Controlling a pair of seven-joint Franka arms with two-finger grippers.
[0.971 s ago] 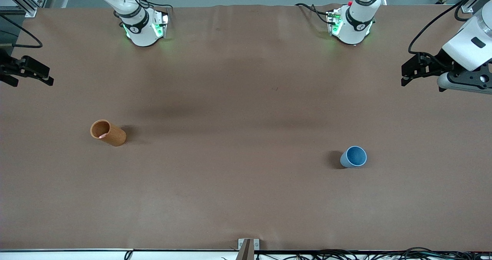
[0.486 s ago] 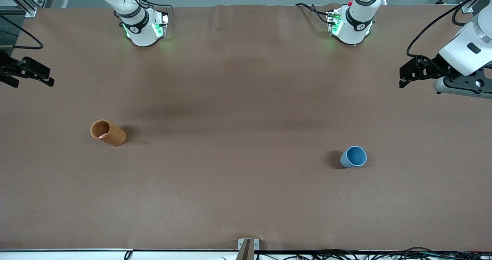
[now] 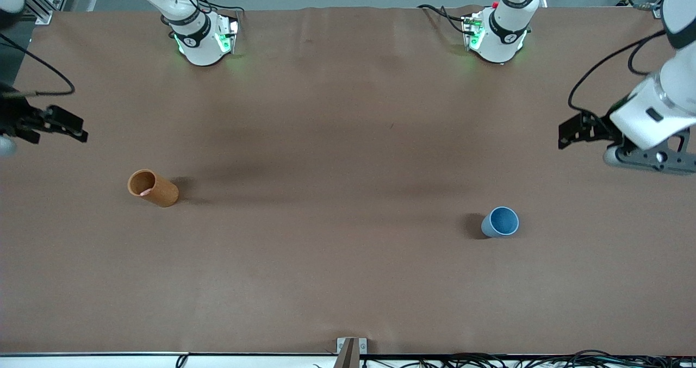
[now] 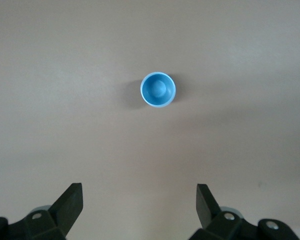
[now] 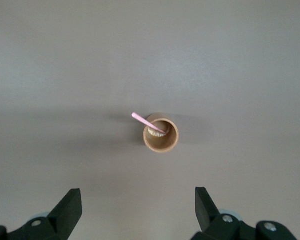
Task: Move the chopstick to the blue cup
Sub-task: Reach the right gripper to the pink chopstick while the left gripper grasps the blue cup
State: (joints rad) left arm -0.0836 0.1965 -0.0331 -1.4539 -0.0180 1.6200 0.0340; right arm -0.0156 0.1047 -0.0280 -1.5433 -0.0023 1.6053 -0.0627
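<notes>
The blue cup [image 3: 500, 222] stands upright toward the left arm's end of the table; it also shows in the left wrist view [image 4: 158, 89], and nothing is in it. A pale pink chopstick [image 5: 147, 122] leans inside the orange-brown cup [image 5: 161, 135], its tip sticking out over the rim. In the front view only a pink tip [image 3: 145, 193] shows in that cup [image 3: 153, 188]. My left gripper [image 3: 568, 134] [image 4: 140, 192] is open and empty, in the air off to the side of the blue cup. My right gripper [image 3: 73, 129] [image 5: 138, 195] is open and empty, in the air near the orange-brown cup.
The brown table cover [image 3: 337, 156] is bare between the two cups. The arm bases [image 3: 201, 39] [image 3: 497, 33] stand along the edge farthest from the front camera. A small metal bracket [image 3: 351, 349] sits at the nearest edge.
Both grippers have moved in from the table's ends, each closer to its cup. The cups and chopstick have not moved.
</notes>
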